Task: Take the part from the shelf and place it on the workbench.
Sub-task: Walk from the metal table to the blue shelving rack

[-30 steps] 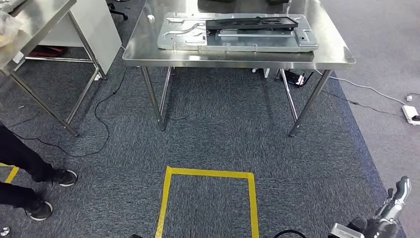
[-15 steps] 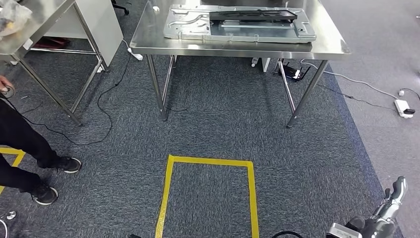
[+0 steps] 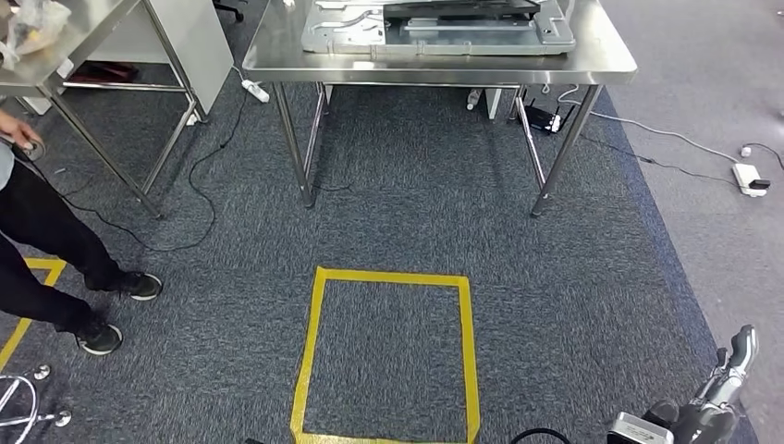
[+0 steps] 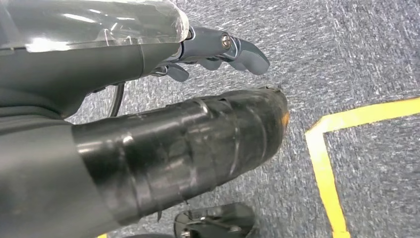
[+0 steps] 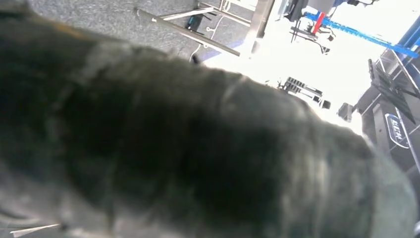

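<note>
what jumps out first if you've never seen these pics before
The yellow tape square on the dark grey carpet sits at the bottom centre in the head view. Beyond it stands a shiny stainless steel workbench carrying a large flat silver metal panel with a black part on top. At the left edge, a person's dark-trousered legs and black sneakers stand near a second steel table.
</note>
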Robot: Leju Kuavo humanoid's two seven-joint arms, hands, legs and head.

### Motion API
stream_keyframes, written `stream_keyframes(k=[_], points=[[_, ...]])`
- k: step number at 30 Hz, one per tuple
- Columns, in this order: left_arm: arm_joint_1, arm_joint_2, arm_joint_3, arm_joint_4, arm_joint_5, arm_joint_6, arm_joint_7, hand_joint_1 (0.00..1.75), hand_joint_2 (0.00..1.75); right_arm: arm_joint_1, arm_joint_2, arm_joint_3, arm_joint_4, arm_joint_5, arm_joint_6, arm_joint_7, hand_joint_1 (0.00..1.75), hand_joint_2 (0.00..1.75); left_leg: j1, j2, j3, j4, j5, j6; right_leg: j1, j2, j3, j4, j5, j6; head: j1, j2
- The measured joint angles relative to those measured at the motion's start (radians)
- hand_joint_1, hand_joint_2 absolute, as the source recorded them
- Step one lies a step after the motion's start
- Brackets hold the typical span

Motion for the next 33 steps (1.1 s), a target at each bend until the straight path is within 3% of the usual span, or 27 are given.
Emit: stream_keyframes(k=[2, 4, 6, 8, 9, 10, 11, 13, 15, 16, 18, 20, 23, 24, 25, 26, 27, 29, 30, 31, 33], points=[[-0.002, 0.000, 0.000, 0.000, -0.001, 0.000, 0.000, 0.00, 0.00, -0.002, 0.000, 0.000, 0.002, 0.000, 0.001, 0.002, 0.00, 0.00, -0.004, -0.001, 0.031, -0.069, -0.021, 0.009, 0.001, -0.002, -0.012, 0.004, 0.019, 0.010, 0.001, 0.000], [-0.001, -0.001, 0.000, 0.000, -0.002, 0.000, 0.001, 0.00, 0.00, -0.002, 0.000, 0.000, 0.005, 0.000, 0.003, 0.005, 0.00, 0.00, 0.000, 0.002, 0.016, -0.073, -0.006, 0.021, 0.000, 0.001, -0.021, 0.010, 0.017, 0.020, 0.001, 0.000], [0.001, -0.001, 0.001, 0.001, -0.003, -0.001, 0.001, 0.00, 0.00, -0.002, -0.001, 0.000, 0.008, 0.000, 0.005, 0.007, 0.00, 0.00, 0.005, 0.008, -0.006, -0.075, 0.017, 0.033, -0.004, 0.007, -0.041, 0.070, -0.055, 0.030, 0.003, 0.000], [0.001, -0.001, 0.001, 0.001, -0.005, -0.001, 0.001, 0.00, 0.00, -0.002, -0.001, 0.000, 0.013, 0.000, 0.010, 0.011, 0.00, 0.00, 0.004, 0.010, -0.035, -0.069, 0.039, 0.039, -0.008, 0.009, -0.068, 0.193, -0.153, 0.038, 0.004, 0.000], [0.001, -0.001, 0.001, 0.001, -0.005, -0.001, 0.001, 0.00, 0.00, -0.002, -0.002, 0.000, 0.016, 0.000, 0.012, 0.014, 0.00, 0.00, 0.004, 0.011, -0.052, -0.064, 0.048, 0.039, -0.009, 0.009, -0.075, 0.249, -0.175, 0.041, 0.003, 0.000], [0.001, -0.001, 0.001, 0.001, -0.006, -0.001, 0.001, 0.00, 0.00, -0.002, -0.002, 0.000, 0.019, -0.001, 0.015, 0.017, 0.00, 0.00, 0.004, 0.012, -0.070, -0.058, 0.058, 0.038, -0.011, 0.009, -0.070, 0.280, -0.172, 0.043, 0.003, 0.000], [0.001, -0.001, 0.001, 0.001, -0.006, -0.001, 0.000, 0.00, 0.00, -0.002, -0.002, 0.000, 0.023, -0.003, 0.017, 0.020, 0.00, 0.00, 0.004, 0.012, -0.087, -0.052, 0.065, 0.037, -0.013, 0.009, -0.048, 0.275, -0.148, 0.044, 0.003, 0.000], [0.001, -0.001, 0.001, 0.001, -0.007, -0.001, -0.002, 0.00, 0.00, -0.006, -0.003, -0.002, 0.035, -0.012, 0.024, 0.028, 0.00, 0.00, 0.004, 0.011, -0.116, -0.039, 0.076, 0.031, -0.016, 0.009, 0.043, 0.169, -0.098, 0.042, 0.003, 0.000], [0.000, -0.002, 0.001, 0.001, -0.006, 0.000, -0.006, 0.00, 0.00, -0.014, -0.003, -0.010, 0.054, -0.029, 0.039, 0.033, 0.00, 0.00, 0.002, 0.010, -0.131, -0.030, 0.086, 0.022, -0.012, 0.009, 0.135, 0.031, -0.106, 0.035, 0.003, 0.000], [0.000, -0.002, 0.001, 0.001, -0.006, 0.001, -0.007, 0.00, 0.00, -0.018, -0.003, -0.016, 0.065, -0.038, 0.047, 0.032, 0.00, 0.00, 0.001, 0.010, -0.134, -0.028, 0.092, 0.016, -0.009, 0.009, 0.159, -0.010, -0.120, 0.030, 0.002, 0.000], [-0.001, -0.002, 0.001, 0.001, -0.006, 0.002, -0.008, 0.00, 0.00, -0.022, -0.003, -0.027, 0.084, -0.049, 0.055, 0.028, 0.00, 0.00, 0.001, 0.010, -0.137, -0.030, 0.103, 0.004, -0.007, 0.008, 0.163, -0.033, -0.122, 0.016, 0.002, 0.000], [0.000, -0.002, 0.001, 0.001, -0.006, 0.003, -0.008, 0.00, 0.00, -0.025, -0.003, -0.033, 0.097, -0.053, 0.055, 0.026, 0.00, 0.00, 0.003, 0.007, -0.150, -0.005, 0.081, -0.006, -0.010, 0.006, 0.153, -0.038, -0.108, -0.002, 0.002, 0.000], [0.001, -0.002, 0.002, 0.001, -0.006, 0.004, -0.008, 0.00, 0.00, -0.028, -0.003, -0.037, 0.114, -0.054, 0.056, 0.025, 0.00, 0.00, 0.006, 0.002, -0.215, 0.166, -0.033, -0.015, -0.009, 0.002, 0.133, -0.040, -0.090, -0.021, 0.000, 0.000], [0.002, -0.002, 0.002, 0.001, -0.006, 0.004, -0.008, 0.00, 0.00, -0.028, -0.003, -0.038, 0.119, -0.054, 0.056, 0.025, 0.00, 0.00, 0.006, 0.002, -0.235, 0.227, -0.060, -0.017, -0.006, 0.002, 0.125, -0.038, -0.086, -0.022, 0.000, 0.000], [0.002, -0.002, 0.002, 0.001, -0.006, 0.004, -0.008, 0.00, 0.00, -0.028, -0.003, -0.039, 0.123, -0.056, 0.060, 0.025, 0.00, 0.00, 0.006, 0.002, -0.240, 0.258, -0.068, -0.017, -0.004, 0.002, 0.118, -0.035, -0.082, -0.022, 0.000, 0.000], [0.003, -0.002, 0.002, 0.001, -0.006, 0.004, -0.008, 0.00, 0.00, -0.029, -0.003, -0.041, 0.128, -0.062, 0.069, 0.027, 0.00, 0.00, 0.006, 0.002, -0.226, 0.251, -0.055, -0.016, -0.003, 0.002, 0.112, -0.031, -0.080, -0.022, 0.000, 0.000], [0.004, -0.002, 0.002, 0.001, -0.006, 0.004, -0.008, 0.00, 0.00, -0.030, -0.002, -0.045, 0.136, -0.072, 0.086, 0.029, 0.00, 0.00, 0.006, 0.002, -0.191, 0.200, -0.028, -0.012, -0.001, 0.003, 0.108, -0.027, -0.079, -0.021, 0.000, 0.000], [0.004, -0.002, 0.002, 0.001, -0.006, 0.005, -0.008, 0.00, 0.00, -0.040, 0.002, -0.066, 0.167, -0.108, 0.141, 0.028, 0.00, 0.00, 0.003, -0.003, -0.099, 0.052, 0.022, 0.001, 0.002, 0.005, 0.101, -0.019, -0.078, -0.018, 0.000, 0.000], [0.004, -0.001, 0.002, 0.001, -0.006, 0.006, -0.007, 0.00, 0.00, -0.049, 0.007, -0.083, 0.193, -0.127, 0.175, 0.022, 0.00, 0.00, 0.002, -0.006, -0.067, -0.003, 0.035, 0.006, 0.004, 0.007, 0.098, -0.016, -0.077, -0.015, 0.000, 0.000], [0.004, -0.001, 0.002, 0.001, -0.006, 0.008, -0.006, 0.00, 0.00, -0.060, 0.012, -0.103, 0.225, -0.143, 0.209, 0.013, 0.00, 0.00, 0.000, -0.009, -0.052, -0.033, 0.036, 0.010, 0.004, 0.008, 0.095, -0.014, -0.075, -0.011, 0.000, 0.000], [0.005, -0.002, 0.003, 0.001, -0.007, 0.011, -0.002, 0.00, 0.00, -0.082, 0.026, -0.153, 0.302, -0.157, 0.271, -0.011, 0.00, 0.00, -0.001, -0.009, -0.052, -0.046, 0.039, 0.014, 0.005, 0.009, 0.092, -0.015, -0.069, 0.001, 0.000, 0.000]])
